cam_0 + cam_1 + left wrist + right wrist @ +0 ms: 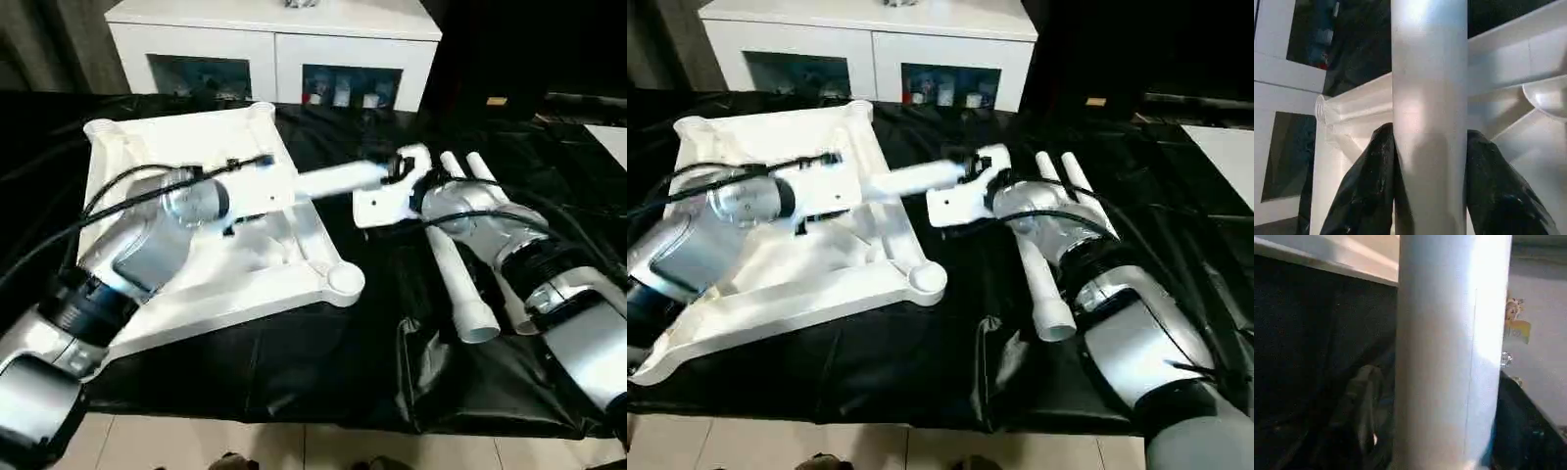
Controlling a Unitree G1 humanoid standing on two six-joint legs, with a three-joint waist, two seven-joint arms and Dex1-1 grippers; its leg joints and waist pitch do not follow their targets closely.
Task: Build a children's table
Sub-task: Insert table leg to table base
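The white tabletop (137,147) lies underside up on the left of the black-draped table, with a round corner socket (345,279) at its near right corner. One white leg (338,180) hangs level above the tabletop's right edge, held at its left end. My left gripper (257,196) is shut on the leg's left end, and its black fingers (1371,186) clamp the tube on both sides. At the right end, my right gripper (400,168) is closing on the same leg (1449,352). More loose legs (460,274) lie side by side under my right forearm.
A white glass-door cabinet (274,49) stands behind the table. The black cloth (323,362) wrinkles near the front edge, with pale floor tiles (294,446) below. Black cables (108,191) run along my left arm over the tabletop.
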